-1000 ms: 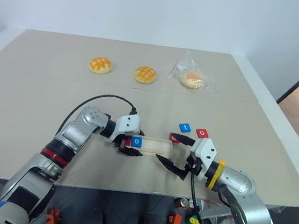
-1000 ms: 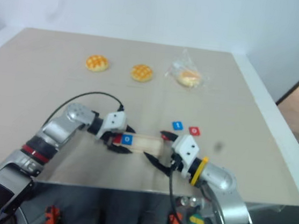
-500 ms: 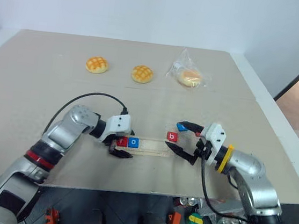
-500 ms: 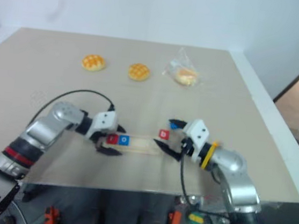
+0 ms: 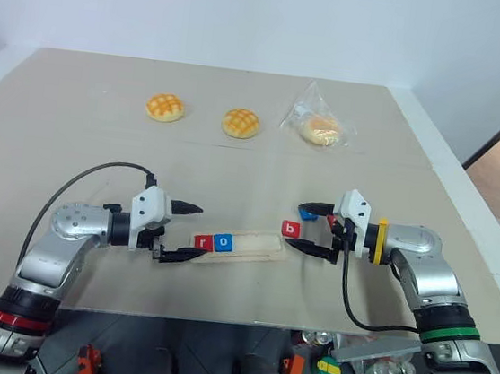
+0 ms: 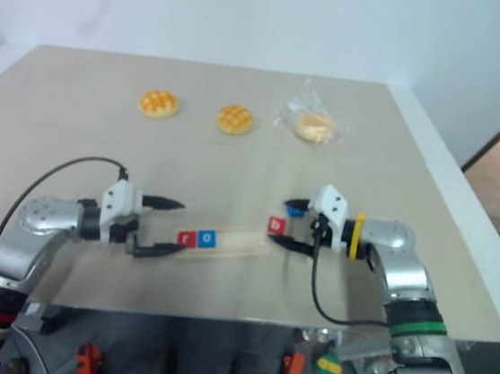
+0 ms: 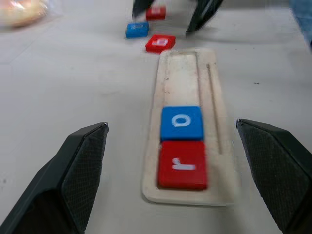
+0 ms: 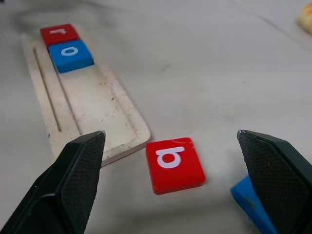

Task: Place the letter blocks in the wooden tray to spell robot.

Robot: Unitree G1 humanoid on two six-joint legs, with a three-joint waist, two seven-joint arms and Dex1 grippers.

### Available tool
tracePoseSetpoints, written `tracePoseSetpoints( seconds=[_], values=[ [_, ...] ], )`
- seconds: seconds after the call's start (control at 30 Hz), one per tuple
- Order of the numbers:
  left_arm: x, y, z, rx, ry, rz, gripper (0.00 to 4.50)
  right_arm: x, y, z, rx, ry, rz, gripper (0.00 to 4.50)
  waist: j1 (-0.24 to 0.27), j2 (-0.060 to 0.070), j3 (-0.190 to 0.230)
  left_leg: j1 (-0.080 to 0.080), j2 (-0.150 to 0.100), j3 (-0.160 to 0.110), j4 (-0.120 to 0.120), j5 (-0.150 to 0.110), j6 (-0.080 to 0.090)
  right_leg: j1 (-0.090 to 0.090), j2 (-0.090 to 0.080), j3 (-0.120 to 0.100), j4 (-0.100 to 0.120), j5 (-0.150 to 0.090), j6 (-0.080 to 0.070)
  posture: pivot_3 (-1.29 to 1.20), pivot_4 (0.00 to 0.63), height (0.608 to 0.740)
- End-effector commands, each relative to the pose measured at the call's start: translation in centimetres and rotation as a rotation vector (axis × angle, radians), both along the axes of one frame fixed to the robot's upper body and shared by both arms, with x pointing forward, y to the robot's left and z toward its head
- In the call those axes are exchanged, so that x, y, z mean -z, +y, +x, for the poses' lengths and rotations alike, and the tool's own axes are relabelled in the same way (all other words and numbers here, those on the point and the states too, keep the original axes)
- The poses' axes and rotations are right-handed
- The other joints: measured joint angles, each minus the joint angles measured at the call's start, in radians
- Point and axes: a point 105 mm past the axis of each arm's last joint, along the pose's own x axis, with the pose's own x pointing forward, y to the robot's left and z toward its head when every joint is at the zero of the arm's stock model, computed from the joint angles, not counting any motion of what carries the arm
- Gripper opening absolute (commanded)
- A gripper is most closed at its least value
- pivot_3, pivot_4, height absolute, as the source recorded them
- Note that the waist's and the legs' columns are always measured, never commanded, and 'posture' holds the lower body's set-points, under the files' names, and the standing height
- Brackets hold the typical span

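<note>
With the red r (image 5: 203, 241) and blue o (image 5: 223, 241) seated at the wooden tray (image 5: 257, 243)'s left end, your right claw (image 5: 316, 229) stood apart around the red b (image 5: 291, 230) just right of it; the left claw (image 5: 184, 230) stood apart, empty. You needed to pinch the b squarely, keeping it level.
</note>
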Motion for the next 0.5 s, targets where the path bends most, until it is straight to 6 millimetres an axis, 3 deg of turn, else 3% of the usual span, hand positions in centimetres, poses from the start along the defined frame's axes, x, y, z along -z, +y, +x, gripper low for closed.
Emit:
tracePoseSetpoints(
  seconds=[0.03,0.1,0.27,0.37,0.43,0.5],
  values=[
    [-1.2,0.4,-1.7,-0.048,-0.083,-0.044,4.38,-0.5,0.1,0.8,-0.031,-0.018,-0.020,4.50,0.000,0.000,0.000,0.000,0.000,0.000,0.000,0.000,0.000,0.000,0.000,0.000,0.000,0.000,0.000,0.00,0.150,0.740],
    [-1.0,0.2,-2.0,-0.061,-0.081,-0.050,4.45,-0.3,0.3,0.9,-0.035,-0.012,-0.021,4.24,0.000,0.001,0.000,0.001,0.000,0.001,0.000,0.000,0.000,0.000,0.000,0.001,0.000,0.001,0.000,0.00,0.150,0.740],
    [-1.0,-0.6,-2.1,-0.084,-0.090,-0.065,4.45,0.2,0.3,1.3,-0.036,-0.003,-0.028,4.24,0.000,0.001,0.000,0.001,0.000,0.001,0.000,0.000,0.000,0.000,0.000,0.001,0.000,0.001,0.001,0.00,0.150,0.740],
    [-1.2,-1.0,-2.0,-0.095,-0.097,-0.080,4.50,0.7,0.2,1.3,-0.037,0.005,-0.046,3.08,0.000,0.001,0.000,0.001,0.000,0.001,0.000,0.000,0.000,0.000,0.000,0.001,0.000,0.001,0.000,0.00,0.150,0.740],
    [-1.3,-1.1,-1.9,-0.100,-0.104,-0.080,4.50,1.1,0.0,1.3,-0.038,0.009,-0.060,2.67,0.000,0.001,0.000,0.001,0.000,0.002,0.000,0.000,0.000,0.000,0.000,0.001,0.000,0.001,0.000,0.00,0.150,0.740],
    [-1.4,-1.1,-1.9,-0.105,-0.108,-0.078,4.50,1.3,-0.1,1.3,-0.042,0.012,-0.066,1.84,0.000,0.001,0.000,0.001,0.000,0.002,0.000,0.000,0.000,0.000,0.000,0.001,0.000,0.001,0.000,0.00,0.150,0.740]
  ],
)
